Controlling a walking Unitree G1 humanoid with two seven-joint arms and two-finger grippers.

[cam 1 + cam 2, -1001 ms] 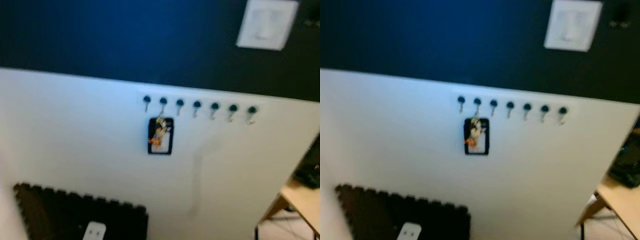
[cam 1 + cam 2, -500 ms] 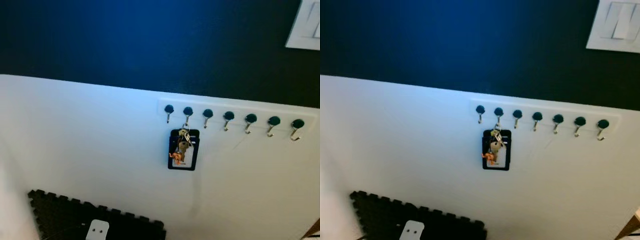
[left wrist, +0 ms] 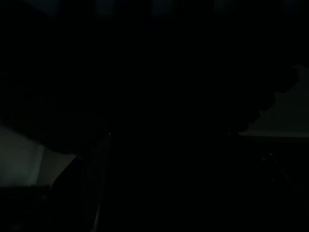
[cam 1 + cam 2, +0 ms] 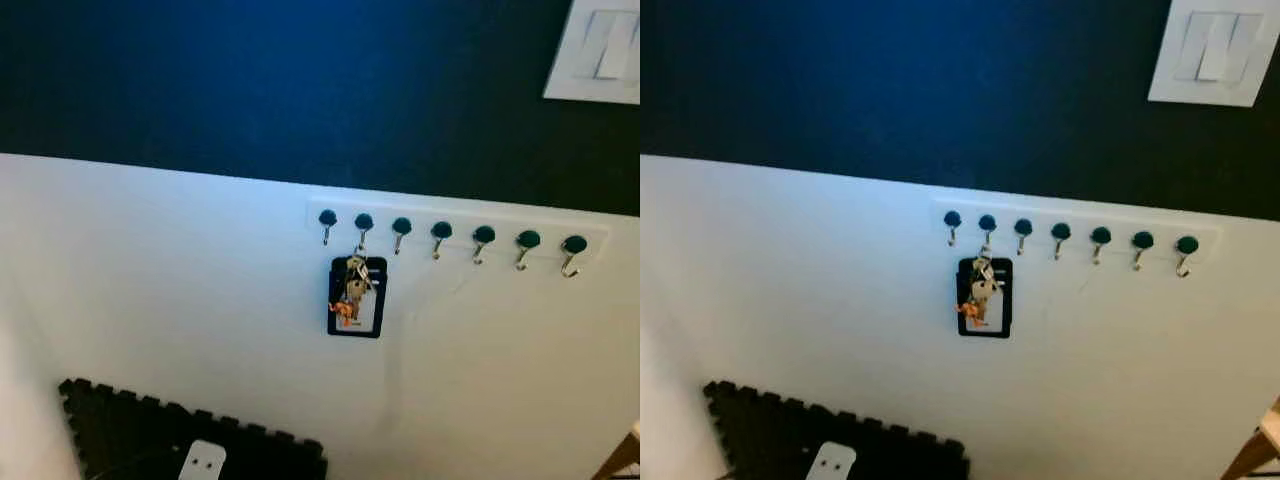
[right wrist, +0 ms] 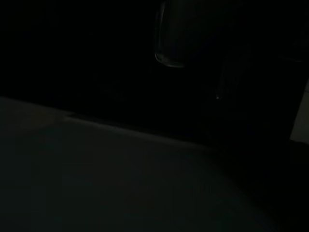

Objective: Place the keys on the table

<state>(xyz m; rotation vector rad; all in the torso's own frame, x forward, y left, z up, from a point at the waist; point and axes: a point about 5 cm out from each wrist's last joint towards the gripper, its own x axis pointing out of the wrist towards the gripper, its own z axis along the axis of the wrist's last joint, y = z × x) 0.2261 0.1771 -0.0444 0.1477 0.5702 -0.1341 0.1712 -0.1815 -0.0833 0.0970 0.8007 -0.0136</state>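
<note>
The keys (image 4: 354,288) hang on the wall, suspended from the second hook from the left end of a hook rail (image 4: 455,226). The bunch includes metal keys, a small orange tag and a black-framed card holder (image 4: 355,310) that hangs flat against the wall behind them. The rail is a white strip carrying seven hooks with dark round heads; the other six hooks are bare.

The rail is mounted on the white lower part of the wall (image 4: 160,270), just below the edge where the dark blue upper part (image 4: 250,80) begins. A white light switch (image 4: 1212,55) sits on the dark part, toward the upper right.

Below the keys, at floor level, lies a black foam mat (image 4: 150,435) with a toothed edge; a white part of the robot's left arm is above it. A wooden table corner (image 4: 1268,432) shows at the lower right.

Both wrist views are very dark. The state of the left and right jaws cannot be determined.
</note>
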